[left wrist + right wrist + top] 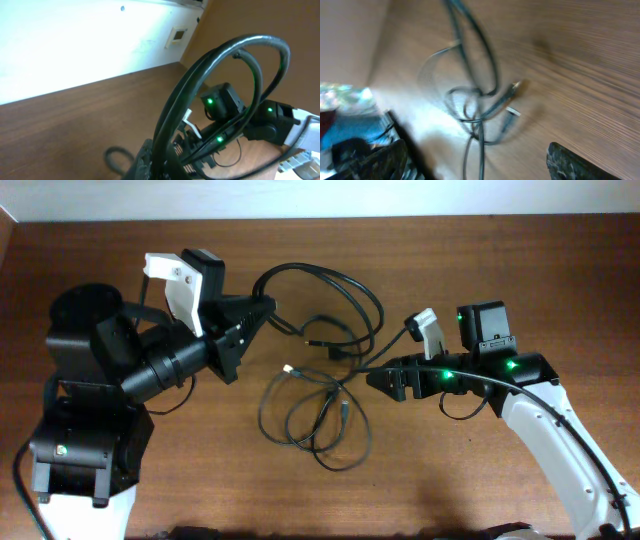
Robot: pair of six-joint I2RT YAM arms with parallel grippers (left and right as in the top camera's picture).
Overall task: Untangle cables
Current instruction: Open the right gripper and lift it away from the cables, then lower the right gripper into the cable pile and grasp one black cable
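Thin, glossy black cables point(312, 412) lie in tangled loops on the brown wooden table point(480, 470), between both arms. The left end effector point(262, 308) is clamped on one loop arching from its tip. The right end effector point(372, 378) gapes wide, with the tangle just ahead.

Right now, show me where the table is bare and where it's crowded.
Bare: the table's far right corner beyond the right arm, and the near strip below the cables, between it and the left arm. Crowded: the centre, where cables run between left pincer and right pincer.
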